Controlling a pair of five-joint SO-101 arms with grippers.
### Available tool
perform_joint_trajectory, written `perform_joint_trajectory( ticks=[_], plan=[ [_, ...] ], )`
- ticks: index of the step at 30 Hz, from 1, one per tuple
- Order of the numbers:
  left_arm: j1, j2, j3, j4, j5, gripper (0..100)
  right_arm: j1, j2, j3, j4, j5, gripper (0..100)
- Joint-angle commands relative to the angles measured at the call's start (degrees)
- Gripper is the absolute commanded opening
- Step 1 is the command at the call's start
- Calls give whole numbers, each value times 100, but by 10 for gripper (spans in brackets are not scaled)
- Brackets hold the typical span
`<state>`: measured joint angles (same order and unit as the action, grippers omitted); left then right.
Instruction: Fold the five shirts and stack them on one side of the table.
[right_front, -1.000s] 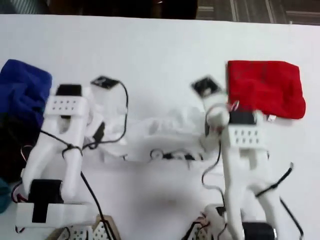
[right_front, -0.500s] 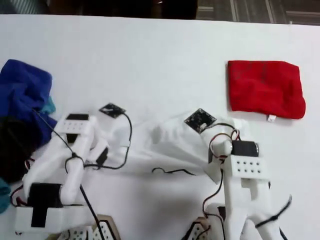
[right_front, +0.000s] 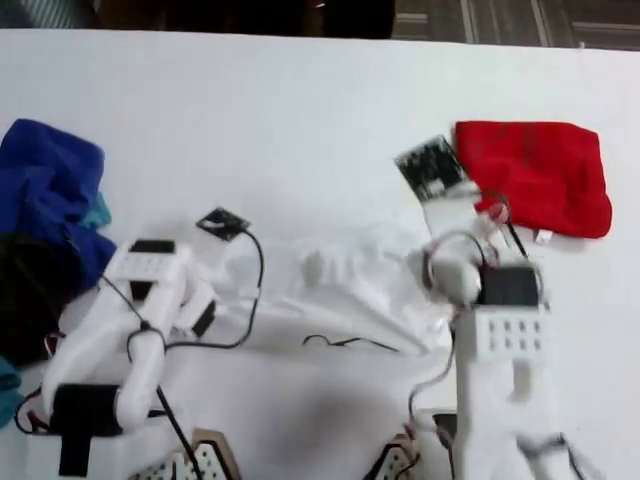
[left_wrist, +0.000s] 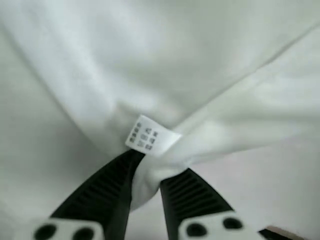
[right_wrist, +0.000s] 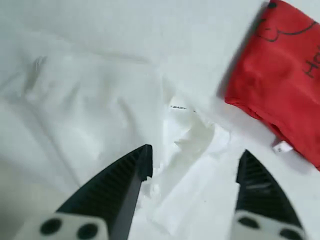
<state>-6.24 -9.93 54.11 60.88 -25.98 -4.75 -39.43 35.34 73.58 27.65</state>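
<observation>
The left gripper (left_wrist: 150, 167) clenches a fold of the white shirt (right_front: 350, 285) by its label (left_wrist: 146, 136). The right gripper (right_wrist: 194, 157) hangs spread above it, near the folded red shirt (right_front: 530, 175). Against the white table (right_front: 300, 100) its outline is hard to trace; it seems crumpled at the near middle.

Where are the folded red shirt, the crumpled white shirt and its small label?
Folded red shirt (right_front: 530, 178), high view, cloth centre.
Crumpled white shirt (right_front: 360, 290), high view, middle folds.
Small label (left_wrist: 145, 136), left wrist view, centre.
</observation>
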Motion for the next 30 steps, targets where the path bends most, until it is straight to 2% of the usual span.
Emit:
perform_joint_trajectory(
  ticks=[1,5,10,19,22,25,26,28,30],
  plan=[
    [-62,-800,576,-615,-53,26,-215,1525,-1029,-92,-457,319],
    [-35,-2365,1587,-993,-62,26,-233,3011,-2127,-92,-703,319],
    [-9,-3886,2369,-1064,-79,25,-242,4655,-3165,171,-703,319],
    [-9,-4360,2598,-1029,-79,25,-295,6712,-4949,1332,-668,315],
    [-9,-4360,2598,-1029,-79,25,-400,7020,-5486,1587,-659,223],
    [-9,-4360,2598,-1029,-79,25,-505,7231,-5978,1684,-703,25],
    [-9,-4360,2598,-1029,-79,25,-514,7257,-6084,1692,-703,9],
    [-9,-4360,2598,-1029,-79,25,-541,7248,-6286,1763,-703,46],
    [-9,-4360,2598,-1029,-79,25,-558,7196,-6514,1912,-703,15]
  ],
)
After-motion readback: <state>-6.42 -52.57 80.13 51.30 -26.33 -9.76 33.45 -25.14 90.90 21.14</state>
